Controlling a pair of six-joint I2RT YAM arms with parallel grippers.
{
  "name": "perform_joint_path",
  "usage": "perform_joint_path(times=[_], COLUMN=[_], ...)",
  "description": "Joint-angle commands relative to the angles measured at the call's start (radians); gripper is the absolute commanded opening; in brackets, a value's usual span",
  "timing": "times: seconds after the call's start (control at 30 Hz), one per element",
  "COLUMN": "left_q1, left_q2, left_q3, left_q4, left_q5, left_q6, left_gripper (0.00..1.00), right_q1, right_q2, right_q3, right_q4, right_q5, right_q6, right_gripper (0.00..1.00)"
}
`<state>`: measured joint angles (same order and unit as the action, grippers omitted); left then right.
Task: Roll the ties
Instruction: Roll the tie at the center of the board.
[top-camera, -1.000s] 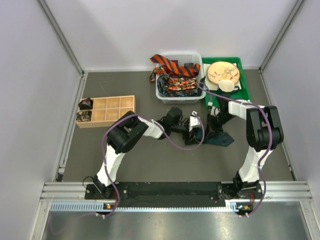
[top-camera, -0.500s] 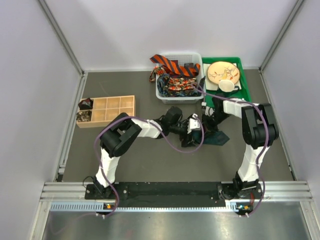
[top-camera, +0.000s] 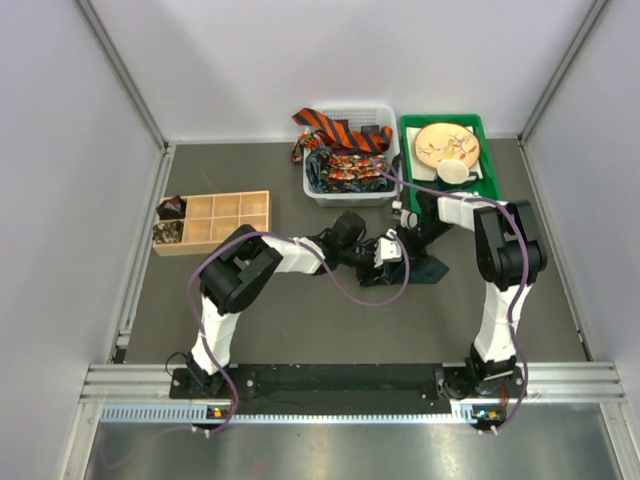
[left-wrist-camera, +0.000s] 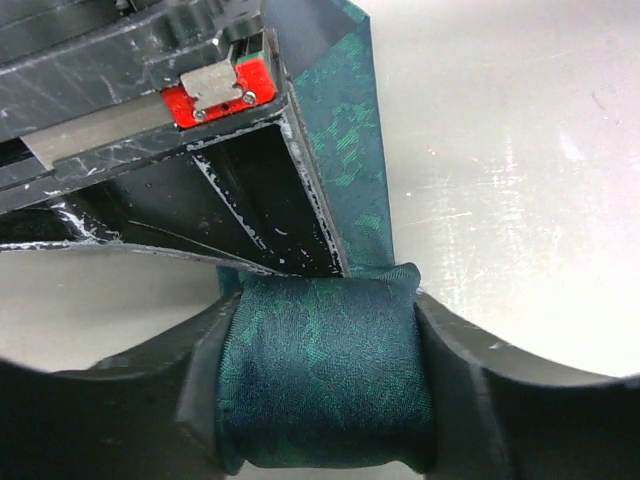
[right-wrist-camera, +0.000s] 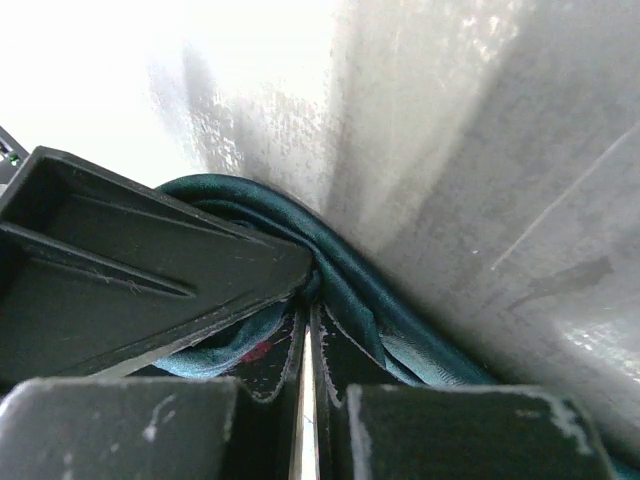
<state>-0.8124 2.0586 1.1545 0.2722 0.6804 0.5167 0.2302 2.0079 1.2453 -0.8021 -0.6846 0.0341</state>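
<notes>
- teal tie (left-wrist-camera: 330, 400) sits on the table (top-camera: 300, 310) just in front of the white basket (top-camera: 345, 192), on the side nearest the arms
- one end is already rolled into a fat little bundle, and the flat strip runs out from it
- left gripper (left-wrist-camera: 325, 330) has that roll between its fingers, both sides touching, so it's gripping it
- right gripper (right-wrist-camera: 308, 300) has its jaws closed tight together, with the tips against the tie's flat part
- striped tie (top-camera: 335, 128) drapes over the basket's far rim
- patterned ties (top-camera: 345, 170) are piled inside
</notes>
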Motion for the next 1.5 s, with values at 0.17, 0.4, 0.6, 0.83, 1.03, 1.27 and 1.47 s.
perform_joint_path(times=[0.17,0.4,0.6,0.83,1.03,1.27,1.47], left_q1=[0.001,0.001,0.001,0.002,-0.014,-0.036,-0.048], left_q2=[-0.038,-0.008,-0.001,-0.092,-0.100,-0.080,-0.060], left_q3=[-0.001,0.017,0.048,-0.059,-0.067,-0.049,-0.029], left_q4=[-0.168,-0.234,-0.367,-0.438,-0.462,-0.472,-0.484], left_q5=[-0.087,-0.064,-0.008,-0.057,-0.169,-0.261,-0.283], left_q6=[0.003,-0.007,0.011,0.009,-0.009,-0.007,-0.004], left_gripper=[0.32,0.20,0.15,0.11,0.16,0.25,0.28], right_q1=[0.017,-0.106,-0.147,-0.146,-0.094,-0.026,0.038], right_q2=[-0.029,-0.219,-0.294,-0.353,-0.353,-0.291,-0.261], right_q3=[-0.032,-0.124,-0.184,-0.303,-0.403,-0.402,-0.382], right_q4=[0.107,0.216,0.231,0.325,0.538,0.636,0.569], right_q5=[0.030,-0.058,-0.115,-0.211,-0.311,-0.345,-0.270], right_q6=[-0.019,0.091,0.098,0.179,0.352,0.434,0.356], right_gripper=[0.00,0.31,0.32,0.36,0.45,0.46,0.45])
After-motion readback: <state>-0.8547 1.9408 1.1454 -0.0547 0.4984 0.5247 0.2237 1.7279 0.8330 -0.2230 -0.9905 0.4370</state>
